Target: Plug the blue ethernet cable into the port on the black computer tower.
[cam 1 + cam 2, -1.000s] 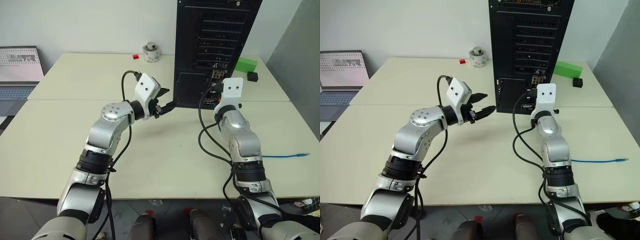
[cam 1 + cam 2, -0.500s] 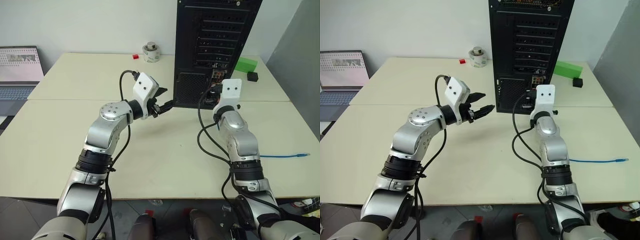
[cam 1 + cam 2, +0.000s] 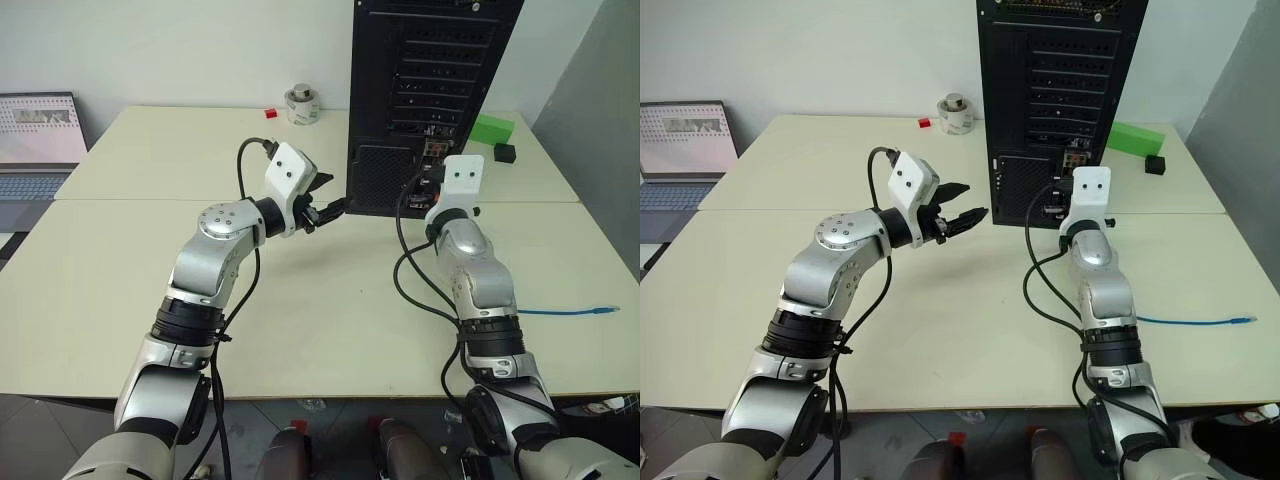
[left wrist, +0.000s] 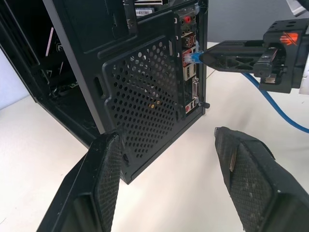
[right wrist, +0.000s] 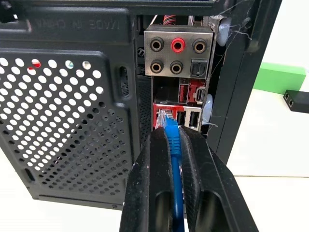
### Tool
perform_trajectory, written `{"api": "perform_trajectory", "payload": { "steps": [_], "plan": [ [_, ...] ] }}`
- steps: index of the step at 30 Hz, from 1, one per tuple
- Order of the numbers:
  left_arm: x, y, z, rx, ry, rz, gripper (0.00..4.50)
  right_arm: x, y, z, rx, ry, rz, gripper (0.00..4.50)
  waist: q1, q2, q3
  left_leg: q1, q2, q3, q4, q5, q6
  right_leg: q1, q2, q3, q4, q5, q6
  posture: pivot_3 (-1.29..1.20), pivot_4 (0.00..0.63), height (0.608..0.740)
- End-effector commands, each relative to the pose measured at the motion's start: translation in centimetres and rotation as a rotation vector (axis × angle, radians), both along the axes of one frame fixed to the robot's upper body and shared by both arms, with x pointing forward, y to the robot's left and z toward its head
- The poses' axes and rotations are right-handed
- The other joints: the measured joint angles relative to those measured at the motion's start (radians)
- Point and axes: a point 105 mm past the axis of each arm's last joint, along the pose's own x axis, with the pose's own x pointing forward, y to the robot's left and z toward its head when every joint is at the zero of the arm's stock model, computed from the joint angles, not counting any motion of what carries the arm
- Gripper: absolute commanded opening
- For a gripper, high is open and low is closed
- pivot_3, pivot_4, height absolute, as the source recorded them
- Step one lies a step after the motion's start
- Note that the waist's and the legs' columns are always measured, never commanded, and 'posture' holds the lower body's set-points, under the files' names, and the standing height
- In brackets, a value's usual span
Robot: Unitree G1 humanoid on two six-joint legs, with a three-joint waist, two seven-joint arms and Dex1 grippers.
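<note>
Black computer tower (image 3: 425, 95) stands upright at the far middle of the pale worktop (image 3: 330, 300), rear panel facing the robot: slot covers above, mesh vent low, narrow strip of coloured connectors at its right edge. Right gripper (image 5: 173, 133) reaches level toward that strip, jaws pinched tight on the blue ethernet cable (image 5: 175, 164) just behind its clear plug; plug tip sits at the port block below the round audio jacks, touching or very nearly, seating depth cannot be told. The rest of the cable trails back over the worktop, its free end lying near the right edge (image 3: 600, 311). Left gripper (image 3: 328, 197) hangs beside the tower's lower left corner, jaws wide, holding nothing, apart from the case. Behind the tower: green block (image 3: 492, 128), small black box (image 3: 505, 152). Tape roll (image 3: 302, 104) at far edge, laptop (image 3: 38, 140) far left.
</note>
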Motion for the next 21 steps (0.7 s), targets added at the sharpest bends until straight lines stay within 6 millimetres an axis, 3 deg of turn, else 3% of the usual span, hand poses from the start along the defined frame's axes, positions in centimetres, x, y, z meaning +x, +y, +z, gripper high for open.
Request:
{"api": "perform_trajectory", "payload": {
  "steps": [1, 8, 21],
  "plan": [
    [-0.3, 0.0, 1.9, -0.015, -0.070, -0.005, 3.13, -0.1, 0.2, 2.3, 0.013, -0.083, 0.003, 0.00, 0.000, 0.000, 0.000, 0.000, 0.000, 0.000, 0.000, 0.000, 0.000, 0.000, 0.000, 0.000, 0.000, 0.000, 0.000, 0.00, 0.150, 0.740],
    [-0.2, 0.1, 1.8, -0.014, -0.065, 0.002, 3.13, -0.1, -0.3, 2.2, 0.010, -0.087, -0.040, 0.00, -0.001, 0.000, 0.000, 0.000, 0.000, 0.000, 0.000, 0.000, 0.000, 0.000, 0.000, 0.000, 0.000, 0.000, 0.000, 0.00, 0.150, 0.740],
    [-0.6, -0.4, 1.9, -0.016, -0.001, -0.049, 3.13, -0.4, 2.5, 2.3, 0.065, -0.120, -0.102, 0.00, -0.003, 0.000, 0.000, -0.001, 0.000, 0.001, 0.000, 0.000, 0.000, -0.002, 0.000, 0.001, 0.001, 0.000, 0.000, 0.00, 0.150, 0.740]
  ]
}}
